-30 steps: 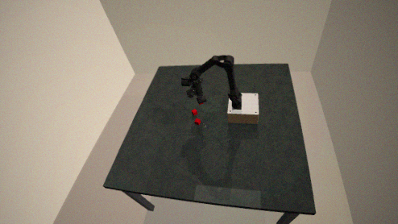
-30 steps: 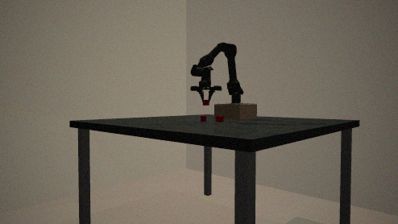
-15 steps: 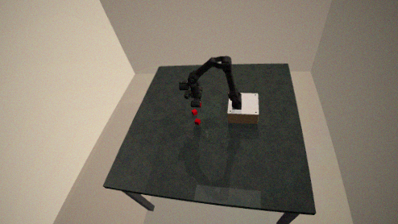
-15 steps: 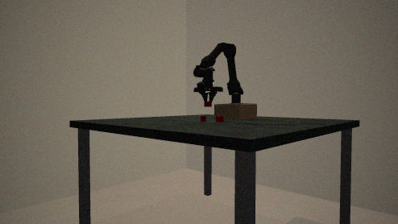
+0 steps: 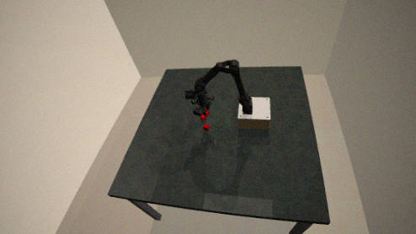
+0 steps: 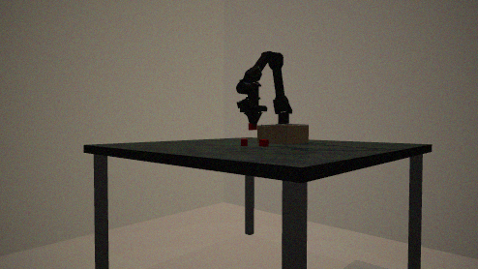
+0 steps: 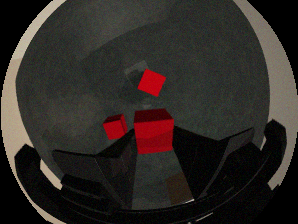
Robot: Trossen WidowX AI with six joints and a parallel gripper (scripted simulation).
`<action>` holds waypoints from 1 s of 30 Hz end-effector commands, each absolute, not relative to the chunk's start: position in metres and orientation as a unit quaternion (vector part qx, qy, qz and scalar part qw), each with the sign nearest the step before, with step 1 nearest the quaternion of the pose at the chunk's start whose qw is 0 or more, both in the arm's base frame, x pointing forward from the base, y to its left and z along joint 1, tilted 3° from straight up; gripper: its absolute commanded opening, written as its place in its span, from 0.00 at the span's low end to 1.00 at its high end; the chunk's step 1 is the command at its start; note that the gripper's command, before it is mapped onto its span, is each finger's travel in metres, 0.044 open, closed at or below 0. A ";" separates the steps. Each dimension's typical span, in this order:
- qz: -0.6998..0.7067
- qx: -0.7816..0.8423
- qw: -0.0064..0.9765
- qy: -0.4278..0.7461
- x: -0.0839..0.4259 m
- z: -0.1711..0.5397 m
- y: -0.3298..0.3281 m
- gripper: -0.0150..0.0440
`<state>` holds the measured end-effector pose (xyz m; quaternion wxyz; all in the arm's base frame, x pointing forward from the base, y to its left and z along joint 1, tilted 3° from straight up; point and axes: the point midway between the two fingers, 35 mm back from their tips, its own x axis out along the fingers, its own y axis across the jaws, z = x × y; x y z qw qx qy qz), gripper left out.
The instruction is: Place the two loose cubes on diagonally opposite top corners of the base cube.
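Observation:
My gripper (image 5: 207,111) (image 6: 253,124) (image 7: 154,131) is shut on a red cube (image 5: 206,113) (image 6: 253,127) (image 7: 155,142), held in the air above the table and looking about level. Two more red cubes rest apart on the table below. One cube (image 5: 203,118) lies close to the held cube in the top view; another cube (image 5: 206,127) lies nearer the table's front. The exterior view shows a left cube (image 6: 244,142) and a right cube (image 6: 263,142). The wrist view shows a turned cube (image 7: 152,83) ahead and a cube (image 7: 115,128) at left. Which one is the base is not clear.
The arm's foot stands on a white-topped box (image 5: 262,109) (image 6: 290,134) with brown sides, right of the cubes. A brown part of this box (image 7: 178,188) shows low in the wrist view. The dark table (image 5: 168,160) (image 6: 339,152) carries everything.

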<state>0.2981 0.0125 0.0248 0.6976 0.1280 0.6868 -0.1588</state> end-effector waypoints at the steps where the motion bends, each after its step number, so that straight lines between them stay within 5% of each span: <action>1: -0.191 0.164 0.690 0.679 0.301 0.022 0.020 0.43; 30: -0.386 0.366 0.607 0.590 0.307 0.007 0.062 0.43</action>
